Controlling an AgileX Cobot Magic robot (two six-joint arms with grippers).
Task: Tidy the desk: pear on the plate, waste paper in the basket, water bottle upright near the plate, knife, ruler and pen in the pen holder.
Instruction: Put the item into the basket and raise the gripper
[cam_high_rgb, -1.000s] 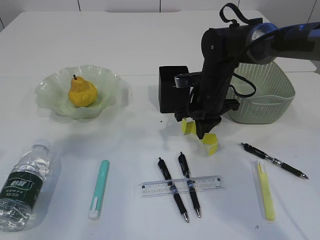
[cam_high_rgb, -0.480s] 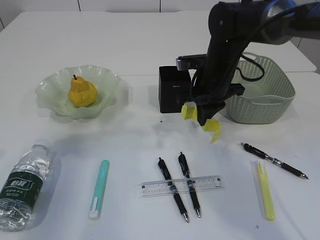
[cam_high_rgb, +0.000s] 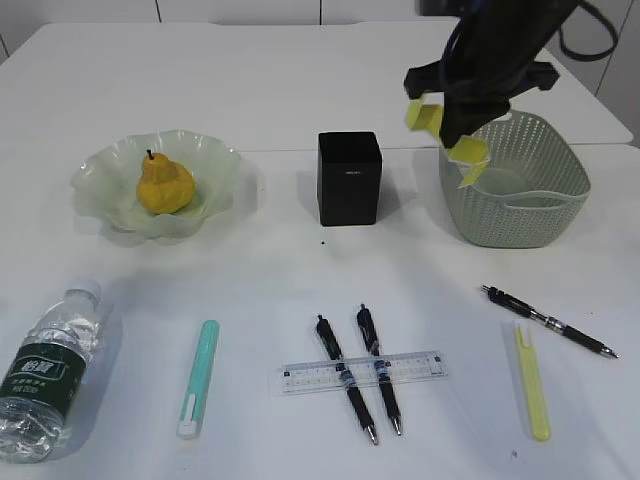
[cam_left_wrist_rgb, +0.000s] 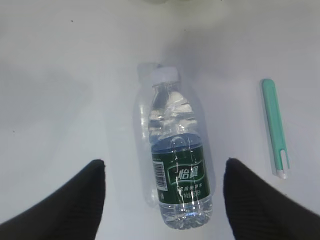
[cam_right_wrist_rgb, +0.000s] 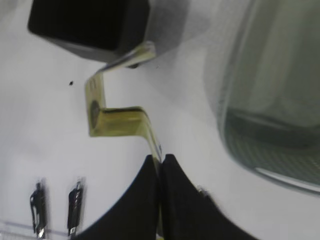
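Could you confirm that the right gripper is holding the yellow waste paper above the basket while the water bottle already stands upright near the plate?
Not quite: the water bottle is not upright; it lies on its side on the table, as the left wrist view and the exterior view show. The rest holds: the right gripper is shut on the yellow waste paper at the rim of the basket.

The pear (cam_high_rgb: 165, 184) is resting on the plate (cam_high_rgb: 215, 170) at the tabletop's (cam_high_rgb: 270, 270) left, with the pen holder (cam_high_rgb: 350, 178) to its right and the basket (cam_high_rgb: 520, 195) further right. Two pens (cam_high_rgb: 360, 375) are being crossed by the ruler (cam_high_rgb: 362, 371) in front; the water bottle (cam_high_rgb: 48, 370) is lying front-left.
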